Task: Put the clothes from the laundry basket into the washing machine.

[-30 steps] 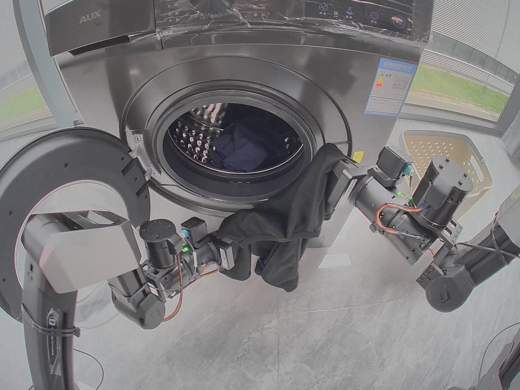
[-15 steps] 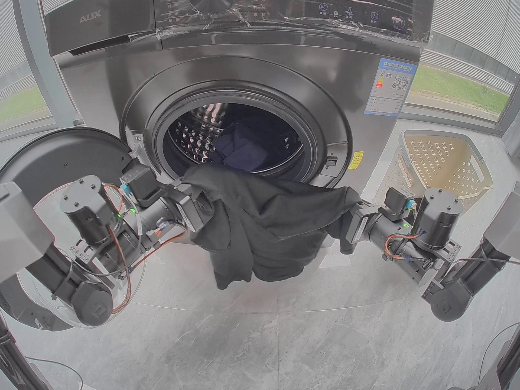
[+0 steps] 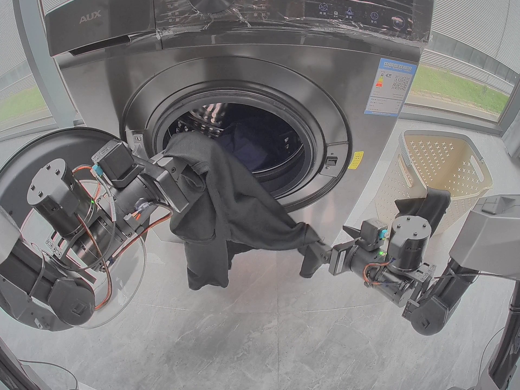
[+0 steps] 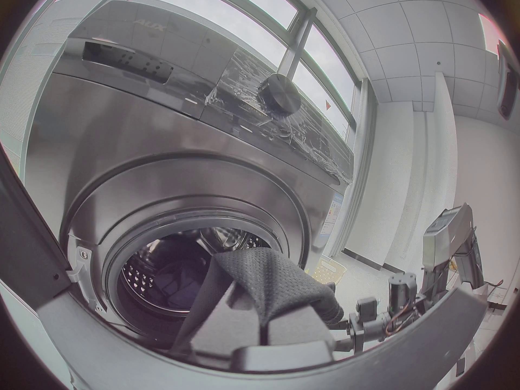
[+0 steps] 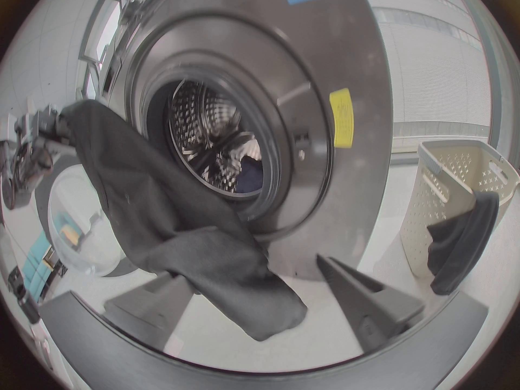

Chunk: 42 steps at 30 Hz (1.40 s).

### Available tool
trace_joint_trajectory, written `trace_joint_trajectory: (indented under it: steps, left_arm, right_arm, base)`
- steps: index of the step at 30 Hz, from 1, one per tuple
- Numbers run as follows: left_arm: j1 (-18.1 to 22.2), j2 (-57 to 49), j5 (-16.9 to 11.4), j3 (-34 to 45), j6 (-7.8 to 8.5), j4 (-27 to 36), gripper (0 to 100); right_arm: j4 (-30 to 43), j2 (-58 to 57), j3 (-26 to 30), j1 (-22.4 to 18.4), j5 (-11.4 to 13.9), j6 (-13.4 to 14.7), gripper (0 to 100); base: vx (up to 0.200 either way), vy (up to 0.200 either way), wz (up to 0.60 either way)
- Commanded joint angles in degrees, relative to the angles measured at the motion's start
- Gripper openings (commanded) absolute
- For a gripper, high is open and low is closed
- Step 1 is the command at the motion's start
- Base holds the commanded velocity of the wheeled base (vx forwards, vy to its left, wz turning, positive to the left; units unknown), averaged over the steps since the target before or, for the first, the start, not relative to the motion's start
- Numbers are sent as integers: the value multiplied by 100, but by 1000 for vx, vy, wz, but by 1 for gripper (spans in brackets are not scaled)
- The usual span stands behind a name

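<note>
Your left hand [image 3: 184, 182] is clamped tight on the black garment [image 3: 233, 201]. In the left wrist view the cloth bunches over its fingers [image 4: 281, 353]. That hand sits just at the left rim of the washing machine [image 3: 244, 60] opening, and it holds the top of the garment against the rim, so a fold lies across the left part of the opening. From there the garment hangs down the front of the machine, with one long tail dangling above the floor [image 3: 271, 331].

Your right hand [image 3: 310, 257] is low in front of the machine, below the right side of the opening, and its fingers [image 5: 374, 299] are spread wide apart. The garment's other end trails down to it and hangs between the two fingers without being pinched. You cannot tell whether the cloth touches either finger.

The drum [image 3: 197, 134] already holds dark blue clothes [image 3: 254, 142], lying towards the back. The door [image 3: 59, 153] is swung fully open to the left, behind your left arm.

The laundry basket [image 3: 460, 158] stands on the floor to the right of the machine, well apart from the right hand. A dark cloth [image 3: 425, 206] is draped over its near rim, partly inside and partly hanging down the outer wall. You cannot see the bottom of the basket behind the right arm.
</note>
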Motion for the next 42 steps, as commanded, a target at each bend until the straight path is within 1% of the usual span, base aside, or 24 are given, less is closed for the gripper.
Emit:
trace_joint_trajectory:
  steps: [1, 2, 4, 9, 14, 18, 25, 27, 30, 33, 35, 38, 42]
  left_arm:
    - [7, -41, 10, -43, -10, -8, 0]
    - [16, -41, 10, -52, -10, -8, 0]
    - [16, -41, 10, -79, -10, 1, 0]
    - [16, -6, 36, -122, -10, 1, 0]
    - [34, -6, 53, -228, -89, 1, 0]
    - [25, 12, 115, -228, -98, 1, 0]
    - [-2, 82, 150, -228, -107, 1, 0]
    - [-10, 91, 203, -237, -98, 1, 0]
    - [-28, 100, 203, -237, -98, 1, 0]
    - [-19, 100, 203, -237, -98, 1, 0]
    - [-19, 91, 203, -237, -98, 1, 0]
    - [-19, 91, 203, -237, -98, 1, 0]
    - [-19, 100, 203, -237, -98, 1, 0]
  right_arm:
    - [-105, 426, 366, 153, 174, -96, 100]
    - [-166, 461, 427, 215, 262, -131, 100]
    - [-219, 505, 462, 320, 315, -157, 100]
    - [-219, 531, 471, 513, 332, -157, 100]
    - [-236, 672, 700, 742, 324, -140, 100]
    - [-368, 725, 603, 856, 324, -122, 100]
    - [-386, 768, -12, 1217, 332, -148, 100]
    - [-386, 839, -276, 1331, 332, -157, 100]
    - [-377, 1023, -786, 1445, 332, -166, 100]
    - [-377, 1393, -1375, 1419, 332, -183, 100]
    - [-377, 1568, -1656, 1401, 332, -201, 100]
    - [-368, 1700, -1981, 1401, 332, -219, 100]
    - [-377, 1814, -2280, 1436, 332, -227, 100]
  base:
    - [0, 0, 0]
    - [0, 0, 0]
    - [0, 0, 0]
    - [0, 0, 0]
    - [0, 0, 0]
    - [0, 0, 0]
    - [0, 0, 0]
    - [0, 0, 0]
    - [0, 0, 0]
    - [0, 0, 0]
    - [0, 0, 0]
    - [0, 0, 0]
    - [0, 0, 0]
